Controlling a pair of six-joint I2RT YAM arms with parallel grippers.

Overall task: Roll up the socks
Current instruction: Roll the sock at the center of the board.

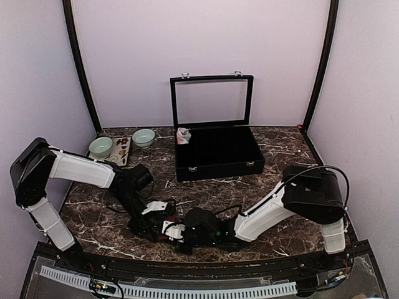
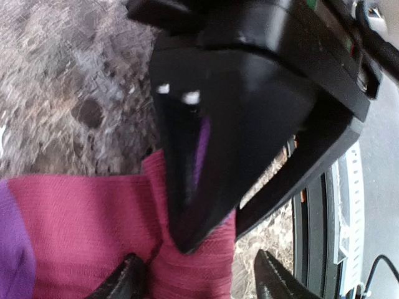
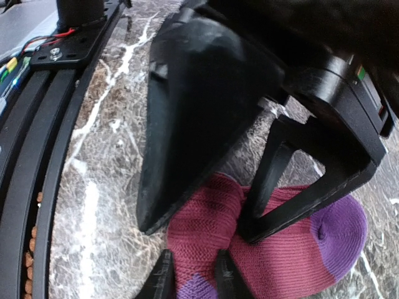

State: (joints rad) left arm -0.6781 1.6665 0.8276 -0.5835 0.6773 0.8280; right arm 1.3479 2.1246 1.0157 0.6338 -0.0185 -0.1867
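Table: dark brown marble-patterned tabletop (image 1: pixel 280 149), white-veined;
Case: black rectangular compartmented box (image 1: pixel 218 156), back centre; its glass-paned lid (image 1: pixel 212 101) stands upright;
Bowls: pale green ceramic bowl (image 1: pixel 100 146) and a second pale green bowl (image 1: pixel 143 137), back left;
Tray: flat tray (image 1: pixel 126 156) under one of the bowls; contents too small to tell

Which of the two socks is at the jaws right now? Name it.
The maroon sock with the purple toe, down at the front, right at both sets of jaws. The pink patched sock lies far back inside the black case.

Black case (image 1: pixel 218 168) blocks the far tabletop (image 1: pixel 280 187); the middle strip lies open.
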